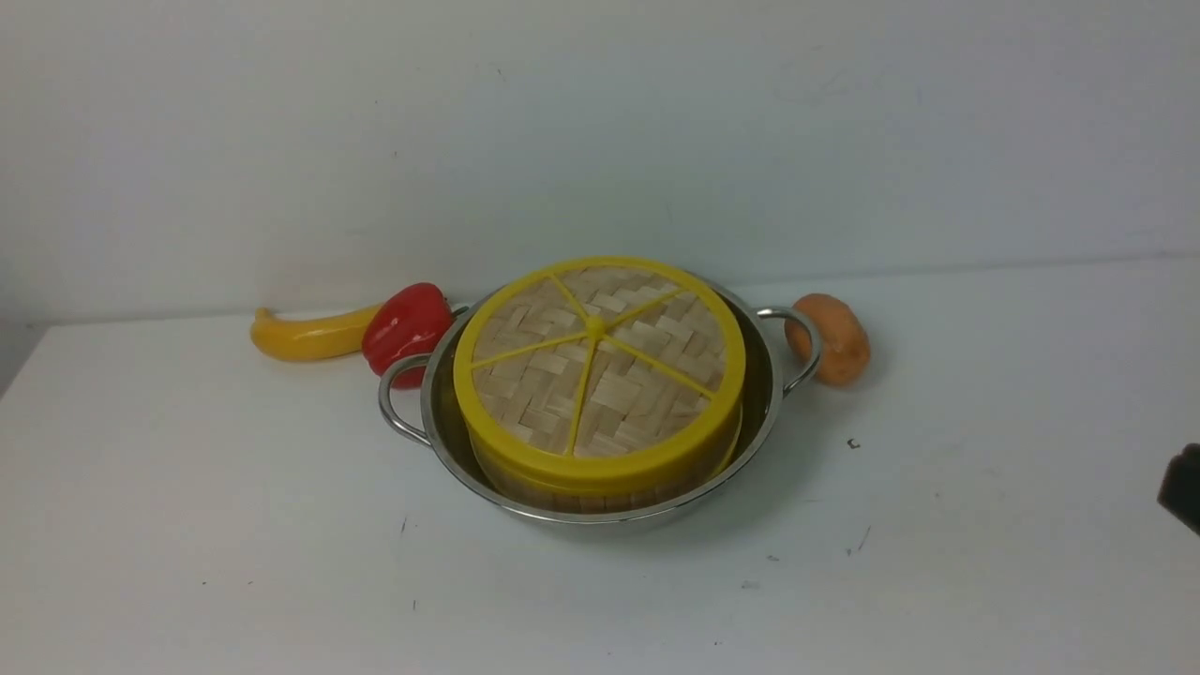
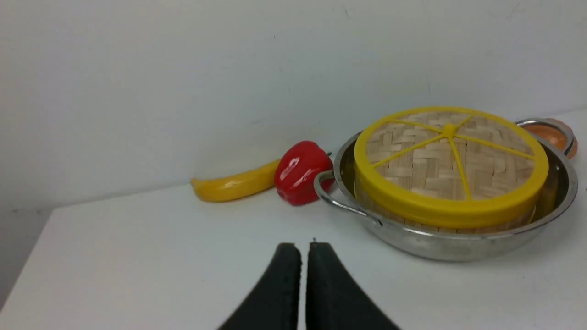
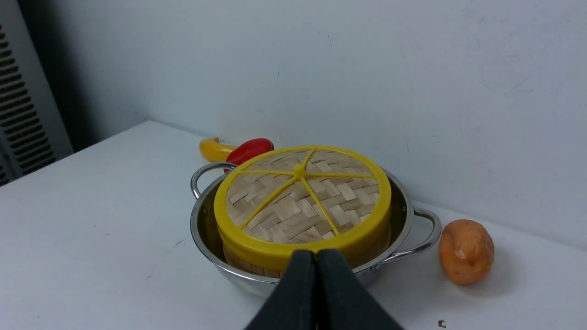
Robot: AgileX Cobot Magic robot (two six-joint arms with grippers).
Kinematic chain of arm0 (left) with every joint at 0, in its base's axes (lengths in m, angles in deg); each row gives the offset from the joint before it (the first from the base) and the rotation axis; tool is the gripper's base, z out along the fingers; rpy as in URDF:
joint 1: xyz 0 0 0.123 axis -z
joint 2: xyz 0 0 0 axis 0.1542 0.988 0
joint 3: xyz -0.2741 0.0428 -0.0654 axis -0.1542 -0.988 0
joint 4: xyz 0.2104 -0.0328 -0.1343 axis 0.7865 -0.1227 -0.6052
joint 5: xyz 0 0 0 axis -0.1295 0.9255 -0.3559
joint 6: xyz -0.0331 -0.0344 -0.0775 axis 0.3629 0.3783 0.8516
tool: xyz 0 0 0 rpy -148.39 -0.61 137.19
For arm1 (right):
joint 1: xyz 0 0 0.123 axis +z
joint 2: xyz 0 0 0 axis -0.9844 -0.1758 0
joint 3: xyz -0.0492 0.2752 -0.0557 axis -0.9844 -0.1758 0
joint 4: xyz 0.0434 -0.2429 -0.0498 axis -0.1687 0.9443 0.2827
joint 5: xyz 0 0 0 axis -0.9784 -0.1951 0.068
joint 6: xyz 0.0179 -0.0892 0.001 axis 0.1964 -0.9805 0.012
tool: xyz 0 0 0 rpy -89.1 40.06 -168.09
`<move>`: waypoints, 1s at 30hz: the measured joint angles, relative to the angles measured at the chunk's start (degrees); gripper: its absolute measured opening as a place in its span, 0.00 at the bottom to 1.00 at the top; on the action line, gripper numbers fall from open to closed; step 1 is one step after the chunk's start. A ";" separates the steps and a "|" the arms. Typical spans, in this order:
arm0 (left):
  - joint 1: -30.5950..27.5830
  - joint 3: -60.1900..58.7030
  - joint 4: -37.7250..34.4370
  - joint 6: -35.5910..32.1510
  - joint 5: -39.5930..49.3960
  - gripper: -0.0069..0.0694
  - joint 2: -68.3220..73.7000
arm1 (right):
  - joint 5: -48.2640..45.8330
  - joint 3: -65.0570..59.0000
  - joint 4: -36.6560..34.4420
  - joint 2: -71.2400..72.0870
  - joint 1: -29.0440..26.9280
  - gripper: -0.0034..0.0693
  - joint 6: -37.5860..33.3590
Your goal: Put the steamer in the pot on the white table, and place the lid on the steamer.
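Left gripper [image 2: 305,256] and right gripper [image 3: 316,261] — matte black, smooth, tapering fingers; no markings visible.

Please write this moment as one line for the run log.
steamer: in pot | lid: on steamer | left gripper: shut, empty | right gripper: shut, empty

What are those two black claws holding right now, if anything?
Nothing. The left gripper and right gripper both have their jaws shut on empty air, clear of the pot. The lid sits on the steamer, untouched.

The lid [image 1: 598,361] hides the steamer's [image 1: 562,487] contents (only its side wall shows)
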State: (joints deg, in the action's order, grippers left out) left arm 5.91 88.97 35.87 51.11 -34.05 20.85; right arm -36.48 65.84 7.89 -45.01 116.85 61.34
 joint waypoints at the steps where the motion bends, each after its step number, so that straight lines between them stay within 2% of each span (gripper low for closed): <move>1: 0.00 -0.06 0.00 0.00 0.17 0.12 0.00 | 0.00 0.00 0.00 0.00 0.00 0.06 0.00; 10: 0.00 -0.13 0.00 0.04 1.00 0.13 -0.07 | 0.03 -0.05 0.82 0.33 -0.61 0.10 -1.83; 12: 0.00 -0.13 0.00 0.04 1.07 0.14 -0.07 | 0.02 -0.07 1.95 1.46 -4.19 0.11 -3.90; 18: 0.00 -0.13 0.00 0.04 1.12 0.16 -0.07 | -0.45 -6.41 5.92 9.61 -24.47 0.14 -5.61; 19: 0.00 -0.13 0.00 0.04 1.12 0.16 -0.07 | -0.53 -6.41 6.06 9.61 -25.02 0.14 -5.61; 20: 0.00 -0.13 0.00 0.04 1.12 0.16 -0.07 | -0.86 -10.59 6.65 12.98 -28.91 0.15 -5.61; 26: 0.00 -0.13 0.00 0.06 1.12 0.19 -0.07 | 0.95 -20.80 7.04 22.67 -37.51 0.17 -5.20; 30: 0.00 -0.13 0.00 0.06 1.12 0.20 -0.07 | 3.74 -25.22 5.66 25.72 -40.68 0.18 -1.65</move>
State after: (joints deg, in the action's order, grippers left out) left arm 5.91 88.84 35.87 51.17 -32.93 20.78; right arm -32.74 40.62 13.55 -19.30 76.16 59.69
